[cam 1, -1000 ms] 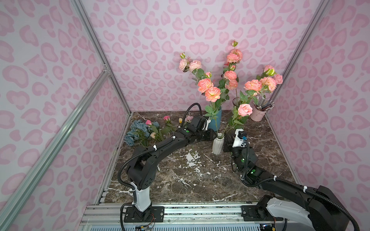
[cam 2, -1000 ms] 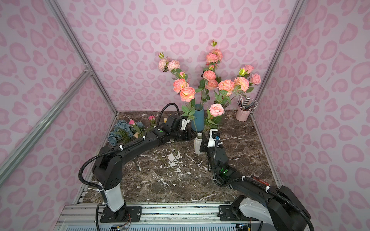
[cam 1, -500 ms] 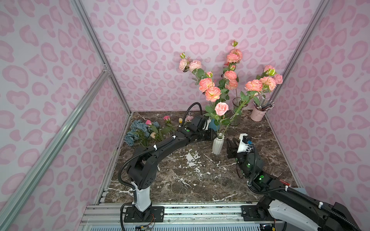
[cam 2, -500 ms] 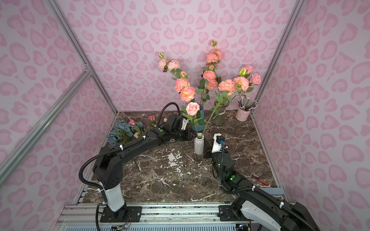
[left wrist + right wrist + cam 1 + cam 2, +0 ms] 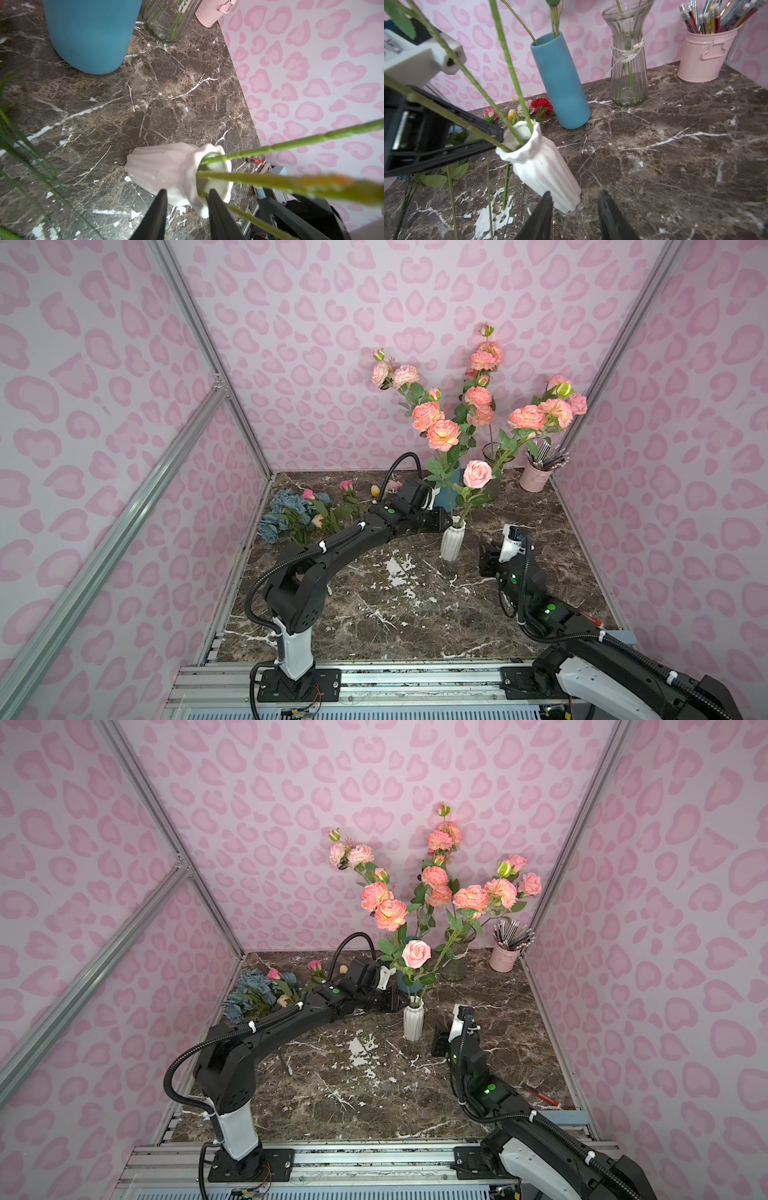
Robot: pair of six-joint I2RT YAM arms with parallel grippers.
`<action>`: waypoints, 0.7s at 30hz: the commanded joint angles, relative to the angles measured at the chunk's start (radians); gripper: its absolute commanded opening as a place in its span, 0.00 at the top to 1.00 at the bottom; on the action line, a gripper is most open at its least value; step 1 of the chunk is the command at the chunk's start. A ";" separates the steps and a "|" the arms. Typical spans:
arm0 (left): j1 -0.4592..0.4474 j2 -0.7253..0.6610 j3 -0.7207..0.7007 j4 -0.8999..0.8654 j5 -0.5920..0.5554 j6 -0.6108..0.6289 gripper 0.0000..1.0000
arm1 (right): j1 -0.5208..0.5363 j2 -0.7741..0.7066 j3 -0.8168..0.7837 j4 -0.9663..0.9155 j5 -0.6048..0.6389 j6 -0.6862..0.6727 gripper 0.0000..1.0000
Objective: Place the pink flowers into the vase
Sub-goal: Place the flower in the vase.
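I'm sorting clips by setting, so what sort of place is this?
Probably a robot test booth, not a florist's: pink-patterned walls on aluminium framing, two arms bolted to a rail, a pink rose in a white vase on a marble-look tabletop.

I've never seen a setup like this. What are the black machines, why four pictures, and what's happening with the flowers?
Those are two robot arms bolted at the front of a marble table, each ending in a two-fingered gripper. Two pictures come from a camera pair overhead that sees everything; the other two come from cameras on the arms' wrists, giving close-ups. The left gripper is partly open beside the neck of the white vase, which holds a pink rose and other stems. The right gripper is open and empty, near the vase. At the back stand a blue vase and a glass vase with more pink flowers, and a pink bucket of pencils. A blue bunch and loose blooms lie beside the left arm.
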 commanded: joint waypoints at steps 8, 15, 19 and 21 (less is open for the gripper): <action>0.001 -0.023 0.003 0.024 -0.006 -0.006 0.63 | -0.049 0.107 0.012 -0.063 -0.135 0.120 0.60; 0.001 -0.044 0.002 0.018 -0.020 -0.006 0.63 | -0.064 0.216 0.083 -0.174 -0.142 0.179 0.61; 0.002 -0.068 -0.010 0.007 -0.040 0.000 0.63 | -0.069 0.201 0.088 -0.194 -0.130 0.186 0.61; 0.001 -0.079 -0.020 0.008 -0.046 -0.001 0.63 | -0.077 0.193 0.091 -0.200 -0.133 0.184 0.61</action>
